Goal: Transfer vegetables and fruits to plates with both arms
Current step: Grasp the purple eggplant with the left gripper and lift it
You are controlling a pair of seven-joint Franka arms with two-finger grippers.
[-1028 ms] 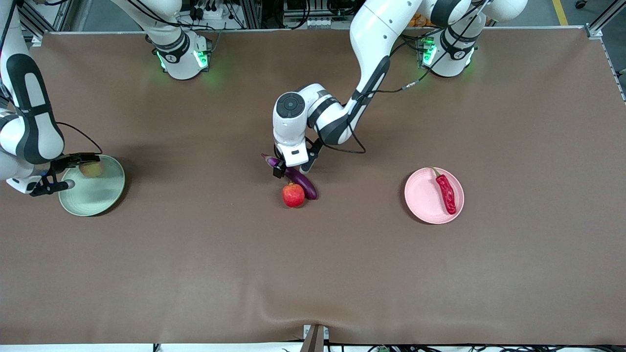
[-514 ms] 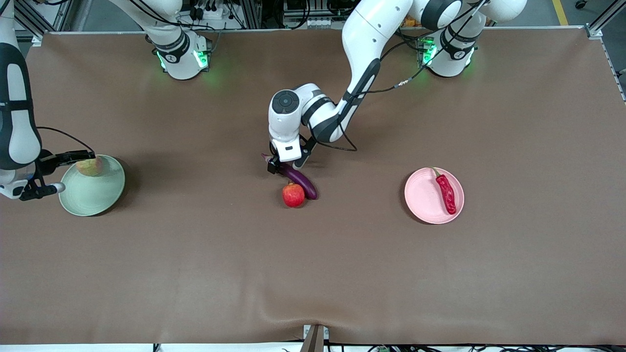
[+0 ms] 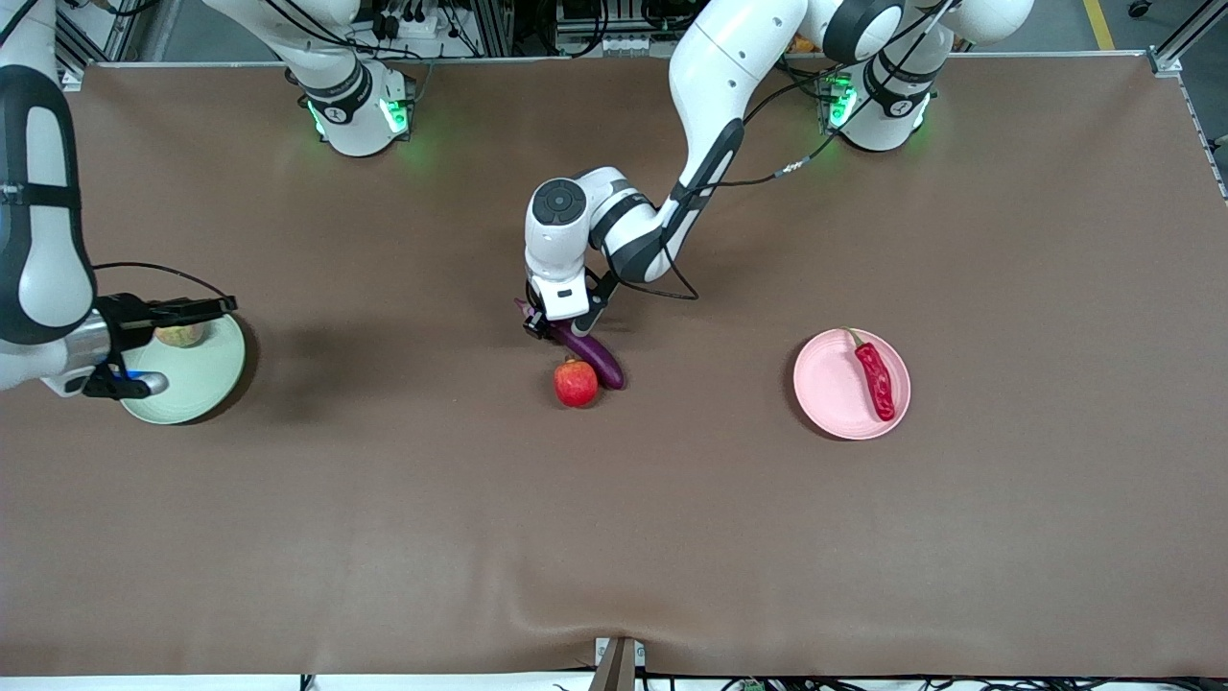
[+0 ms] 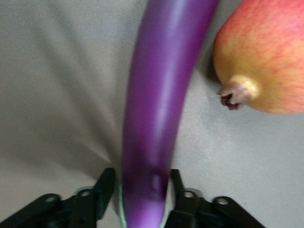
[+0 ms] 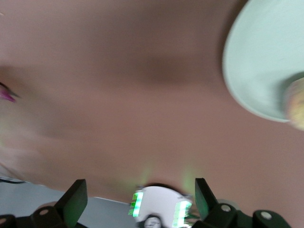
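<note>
In the front view the left gripper (image 3: 552, 326) is down at the stem end of the eggplant (image 3: 595, 356), which lies on the table (image 3: 614, 537) close beside the red fruit (image 3: 576, 383); the chili pepper (image 3: 875, 379) is on the pink plate (image 3: 830, 393), the yellowish fruit (image 3: 179, 335) on the green plate (image 3: 197, 384), the right gripper (image 3: 144, 347) spread over it. The left wrist view shows fingers (image 4: 102, 187) closing on the glossy eggplant (image 4: 156, 109): likely firm but slippery and end-heavy, safer held nearer its middle. The right wrist view shows its gripper (image 5: 140, 199) empty beside the green plate (image 5: 256, 66).
</note>
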